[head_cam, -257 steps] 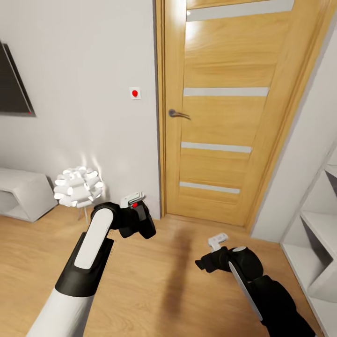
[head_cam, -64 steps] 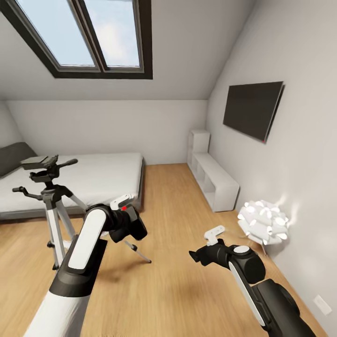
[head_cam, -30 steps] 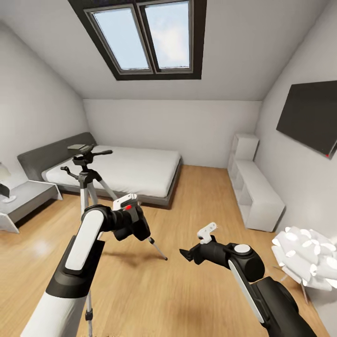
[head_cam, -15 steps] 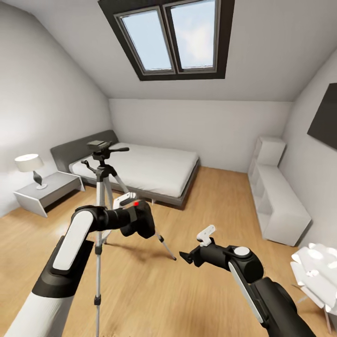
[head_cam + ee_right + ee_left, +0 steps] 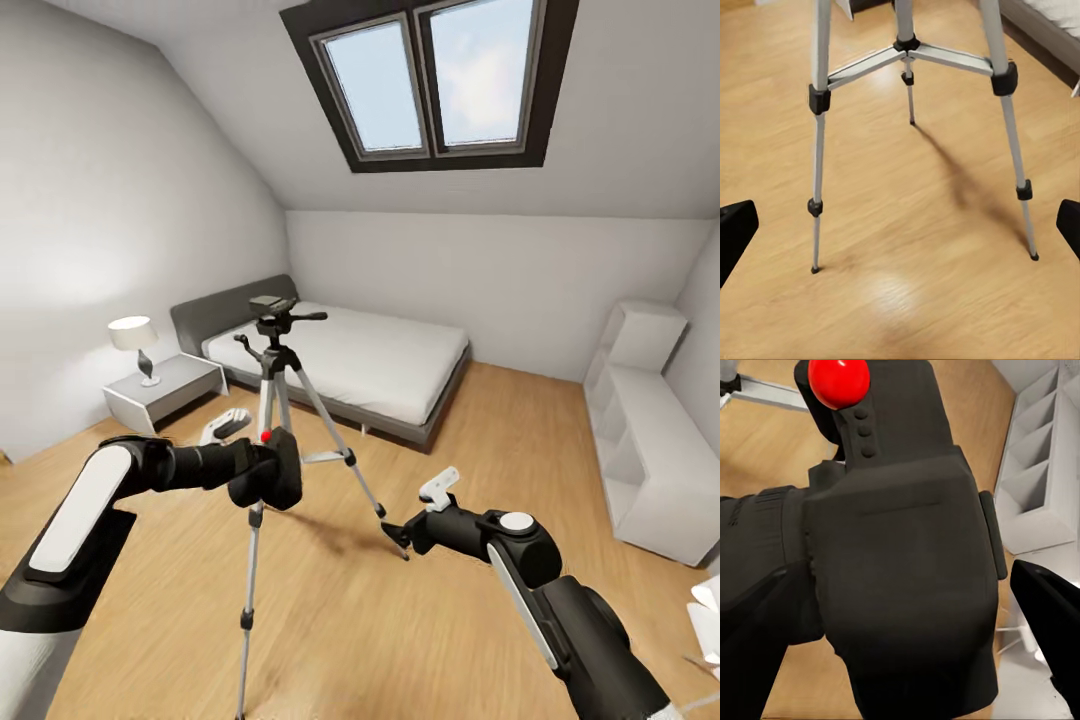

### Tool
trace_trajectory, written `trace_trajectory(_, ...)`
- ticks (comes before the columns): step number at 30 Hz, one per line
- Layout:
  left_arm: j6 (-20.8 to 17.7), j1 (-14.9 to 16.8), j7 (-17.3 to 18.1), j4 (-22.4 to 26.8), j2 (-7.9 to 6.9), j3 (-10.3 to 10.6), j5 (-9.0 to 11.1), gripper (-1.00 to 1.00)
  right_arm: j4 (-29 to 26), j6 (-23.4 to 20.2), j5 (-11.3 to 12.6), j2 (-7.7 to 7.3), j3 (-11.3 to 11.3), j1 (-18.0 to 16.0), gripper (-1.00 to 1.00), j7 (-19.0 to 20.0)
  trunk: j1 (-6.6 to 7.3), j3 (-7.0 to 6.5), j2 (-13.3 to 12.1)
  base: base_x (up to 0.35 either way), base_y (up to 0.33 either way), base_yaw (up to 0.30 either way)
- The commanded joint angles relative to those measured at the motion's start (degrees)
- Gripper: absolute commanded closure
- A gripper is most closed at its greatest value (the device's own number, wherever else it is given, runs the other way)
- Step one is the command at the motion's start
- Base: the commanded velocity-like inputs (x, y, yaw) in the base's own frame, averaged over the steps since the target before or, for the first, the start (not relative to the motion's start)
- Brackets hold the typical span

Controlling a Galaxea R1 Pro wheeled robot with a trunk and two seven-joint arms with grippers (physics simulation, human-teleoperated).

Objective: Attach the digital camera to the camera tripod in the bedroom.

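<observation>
The left gripper (image 5: 262, 470) is clamped on the digital camera (image 5: 272, 472), holding it out in front of the robot at about mid-height of the camera tripod (image 5: 280, 420). In the head view the camera overlaps the tripod's near leg, but whether the two touch cannot be told from here. The camera's red button (image 5: 265, 436) faces away from the robot, and the body is tipped over with its broad side towards the head; which way the lens points is hard to make out. In the left wrist view the camera (image 5: 900, 562) sits very close to the lens as a big black block, the red button (image 5: 838, 381) at one end.

The right gripper (image 5: 400, 533) hangs lower and to the right with nothing between its jaws, which stand spread wide; its fingertips (image 5: 736, 229) show only at the edges of the right wrist view. Between them the tripod (image 5: 907, 97) stands on the light wood floor (image 5: 907, 300), its long axis vertical, three silver legs splayed out from black braces.

In the head view the tripod's black head (image 5: 272, 320) carries a flat plate on top, with the pan handle pointing right. Behind it lies the grey bed (image 5: 370, 365); a lamp (image 5: 135, 340) stands on the bedside table (image 5: 165, 390) to the left, a white shelf unit (image 5: 650, 450) runs along the right wall, and a skylight (image 5: 435, 80) is set in the sloped ceiling
</observation>
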State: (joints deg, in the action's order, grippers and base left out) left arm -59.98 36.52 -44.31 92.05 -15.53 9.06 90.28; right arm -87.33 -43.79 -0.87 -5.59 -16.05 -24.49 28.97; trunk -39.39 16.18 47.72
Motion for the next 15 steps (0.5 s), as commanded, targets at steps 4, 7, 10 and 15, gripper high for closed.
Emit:
trace_trajectory(4, -0.02, -0.12, -0.53, 0.05, -1.01, -0.74, 1.34, 1.00, -1.08, -1.10, -0.05, -0.09, -0.18, -0.47, -1.00, 0.51, 0.87, -0.64, -1.54, 0.000, 0.000, 0.298)
trace_trajectory(7, -0.02, -0.56, -0.52, 0.06, -1.53, -2.86, 1.64, 1.00, -2.19, -1.47, 0.01, -0.29, -0.31, -0.59, -1.00, 0.66, 1.53, -1.17, -2.74, 0.000, 0.000, 0.298)
trace_trajectory(10, -0.02, -0.78, -0.52, 0.06, -1.99, -3.75, 1.75, 1.00, -2.56, -1.58, 0.05, -0.42, -0.35, -0.62, -1.00, 0.71, 2.18, -1.71, -3.95, 0.000, 0.000, 0.298)
trace_trajectory(15, -0.02, -0.68, -0.46, 0.06, -2.59, -4.54, 1.87, 1.00, -2.79, -1.65, 0.07, -0.50, -0.51, -0.58, -1.00, 0.87, 3.28, -2.61, -5.95, 0.000, 0.000, 0.298)
